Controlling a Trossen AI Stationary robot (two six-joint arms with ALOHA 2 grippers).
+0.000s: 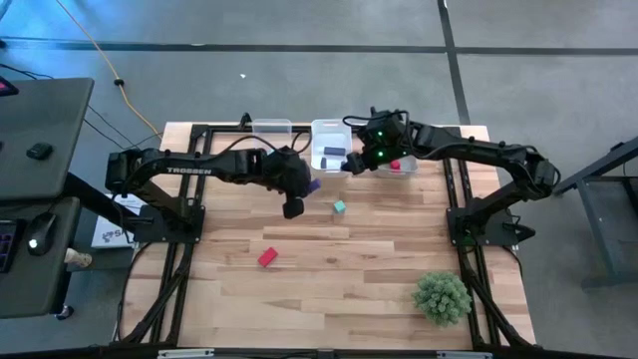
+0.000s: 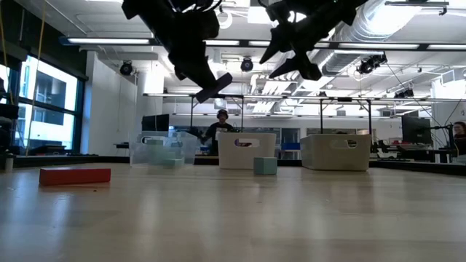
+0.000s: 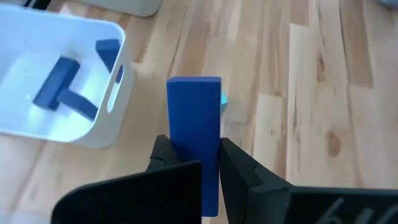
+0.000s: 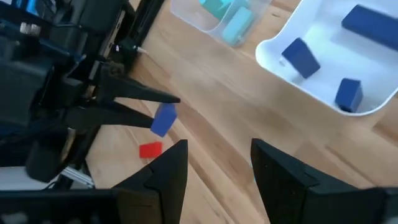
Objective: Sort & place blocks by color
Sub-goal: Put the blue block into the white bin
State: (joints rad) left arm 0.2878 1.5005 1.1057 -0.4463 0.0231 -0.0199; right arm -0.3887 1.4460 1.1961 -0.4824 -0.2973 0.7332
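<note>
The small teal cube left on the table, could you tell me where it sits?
In the high view the small teal cube lies on the wooden table, just in front of the middle white bin.

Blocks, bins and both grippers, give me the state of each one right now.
Left gripper: shut on blue block, held above the table.
Right gripper: open, empty, near the bins.
Middle bin: holds blue blocks.
Clear bin: holds teal blocks.
Teal block: loose on table.
Red block: loose on table.
</note>
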